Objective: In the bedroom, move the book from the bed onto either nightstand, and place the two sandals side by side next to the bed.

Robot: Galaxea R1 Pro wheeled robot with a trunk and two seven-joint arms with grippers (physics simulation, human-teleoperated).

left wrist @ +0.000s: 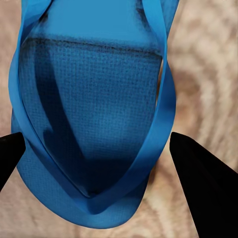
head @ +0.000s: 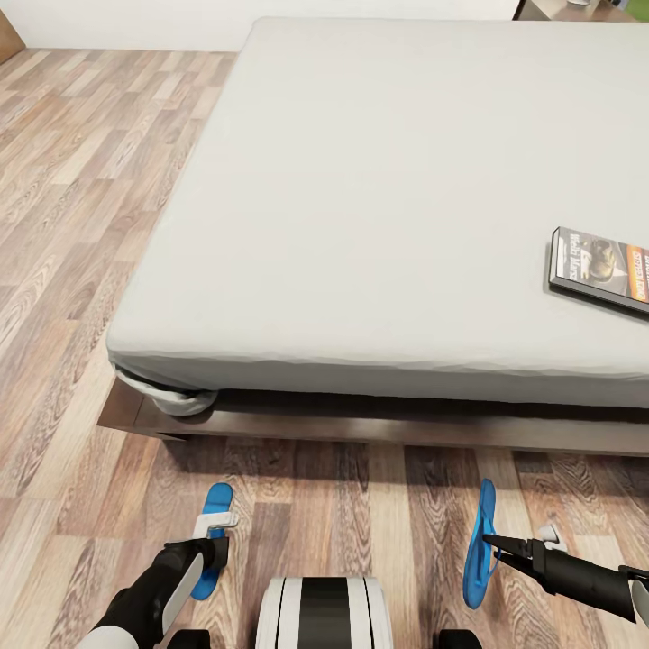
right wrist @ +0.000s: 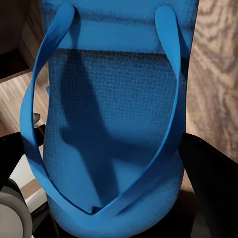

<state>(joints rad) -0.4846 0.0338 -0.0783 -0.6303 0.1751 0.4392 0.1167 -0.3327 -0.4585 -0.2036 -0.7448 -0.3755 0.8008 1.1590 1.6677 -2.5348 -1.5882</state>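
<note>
The bed [head: 379, 180] has a plain light mattress on a dark wood frame [head: 361, 425]. Near the mattress's right edge lies the book [head: 602, 269], flat, with an orange band. One blue sandal [head: 216, 501] [left wrist: 94, 94] rests flat on the floor in front of the bed. My left gripper [head: 214, 548] [left wrist: 96, 139] stands open over it, one finger [left wrist: 203, 188] on each side. The other sandal [head: 480, 541] [right wrist: 109, 124] is tipped up on its edge, with my right gripper [head: 493, 543] [right wrist: 101, 144] shut on it. The nightstand is partly in view.
Wood plank floor [head: 81, 225] runs along the bed's left side and front. A bunched sheet corner [head: 171, 395] hangs at the bed's near left corner. My white base [head: 324, 613] sits between the two sandals. A brownish object [head: 577, 9] shows beyond the bed's far right corner.
</note>
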